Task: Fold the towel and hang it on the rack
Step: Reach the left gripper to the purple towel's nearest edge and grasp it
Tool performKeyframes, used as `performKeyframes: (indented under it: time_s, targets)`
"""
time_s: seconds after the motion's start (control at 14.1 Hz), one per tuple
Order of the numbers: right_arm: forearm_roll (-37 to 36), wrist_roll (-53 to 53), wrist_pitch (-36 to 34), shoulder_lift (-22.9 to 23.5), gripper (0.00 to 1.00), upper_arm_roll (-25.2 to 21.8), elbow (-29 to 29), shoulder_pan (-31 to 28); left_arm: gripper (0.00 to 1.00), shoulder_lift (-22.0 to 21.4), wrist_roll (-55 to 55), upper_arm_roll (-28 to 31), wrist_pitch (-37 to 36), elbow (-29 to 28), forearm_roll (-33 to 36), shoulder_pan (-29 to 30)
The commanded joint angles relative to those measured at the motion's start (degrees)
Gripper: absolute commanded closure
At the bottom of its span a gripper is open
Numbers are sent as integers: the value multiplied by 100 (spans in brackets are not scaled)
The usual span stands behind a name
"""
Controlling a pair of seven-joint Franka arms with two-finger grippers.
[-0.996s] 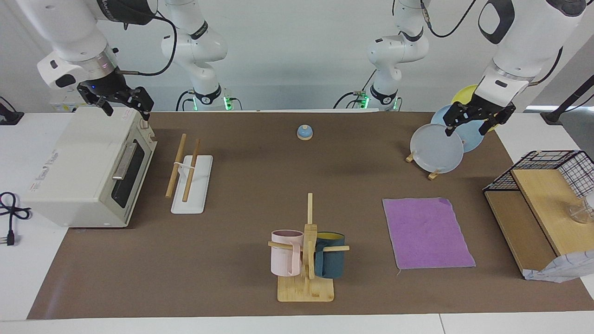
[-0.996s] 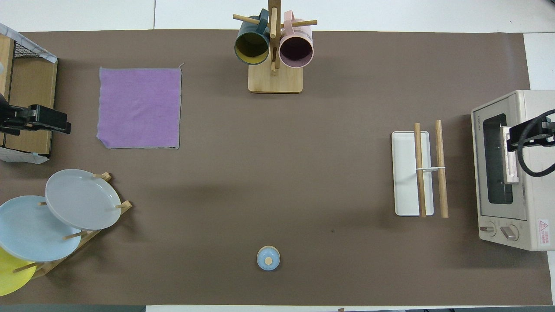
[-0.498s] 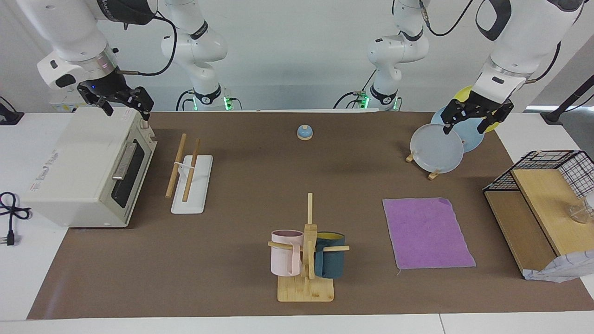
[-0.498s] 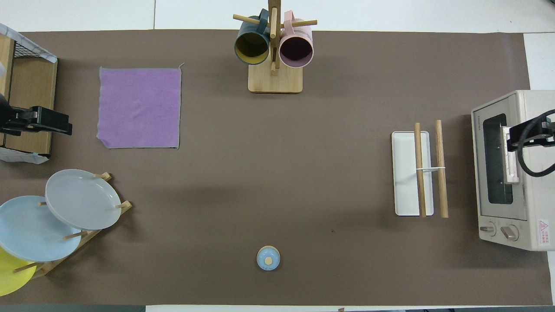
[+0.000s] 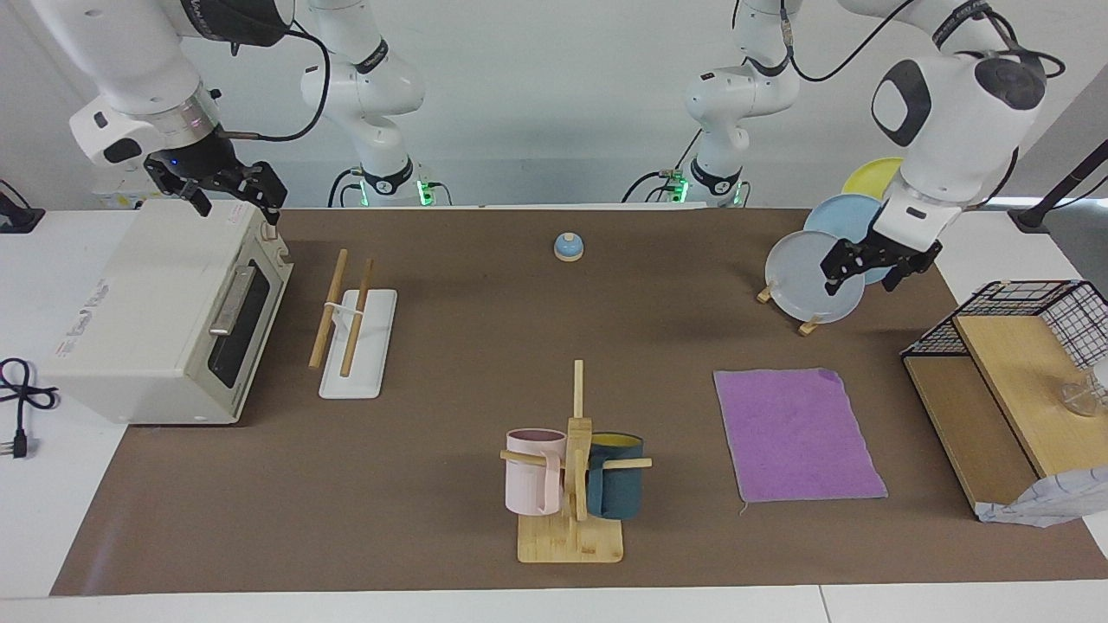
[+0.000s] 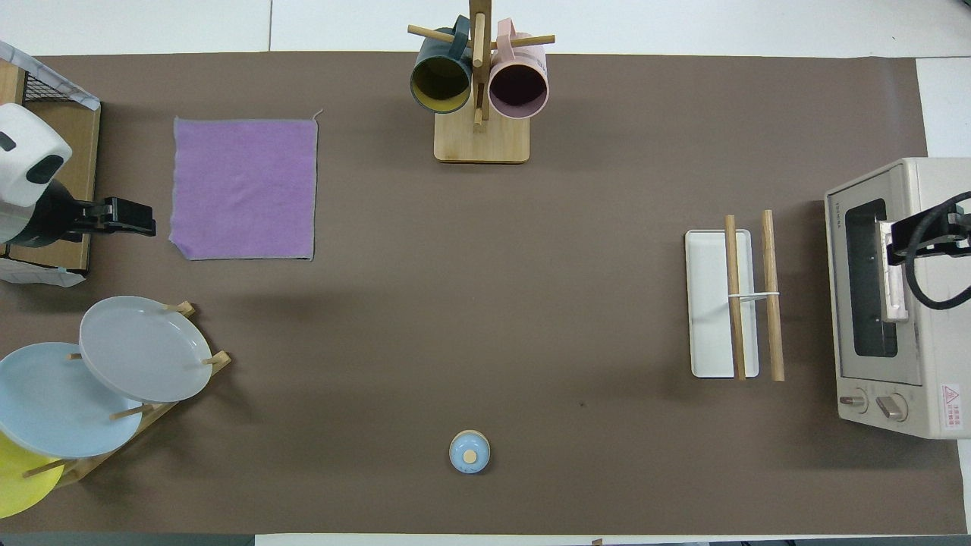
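The purple towel (image 5: pixel 796 434) lies flat and unfolded on the brown mat toward the left arm's end; it also shows in the overhead view (image 6: pixel 244 188). The rack (image 5: pixel 357 346), two wooden dowels on a white base, stands beside the toaster oven toward the right arm's end, and shows in the overhead view too (image 6: pixel 713 303). My left gripper (image 5: pixel 864 275) is open and empty in the air over the mat beside the towel's edge (image 6: pixel 140 225). My right gripper (image 5: pixel 241 208) is open and empty, waiting above the toaster oven (image 6: pixel 895 244).
A mug tree (image 5: pixel 571 484) with a pink and a dark teal mug stands at the mat's edge farthest from the robots. Plates on a wooden stand (image 5: pixel 814 277) are nearer the robots than the towel. A toaster oven (image 5: pixel 164 320), a blue bell (image 5: pixel 568 247) and a wire-and-wood shelf (image 5: pixel 1004 363) are also here.
My left gripper has come down and moved toward the towel's edge. The right arm, towel and rack have not moved.
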Motion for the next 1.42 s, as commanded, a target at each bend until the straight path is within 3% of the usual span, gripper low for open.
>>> performKeyframes:
  time_s: [0.0,0.28,0.5,0.71,1.07,1.35]
  targets:
    - [79,-124,-74,-43,0,20,-12,-68,1,959,27,-6,1024,20,-85,359]
    - [79,-124,-74,-51,0,20,-12,-68,8,1576,-498,-15,1564,20,-103,475]
    - [79,-124,-74,-51,0,29,-12,-68,23,1770,-843,-15,1616,20,-129,475]
    - [79,-124,-74,-51,0,29,-12,-68,35,1779,-860,-15,1617,-94,-190,493]
    - [79,-124,-74,-51,0,29,-12,-68,43,1779,-869,-15,1845,-349,-445,668]
    - [79,-124,-74,-51,0,20,-12,-68,55,1779,-869,-15,1863,-358,-665,686]
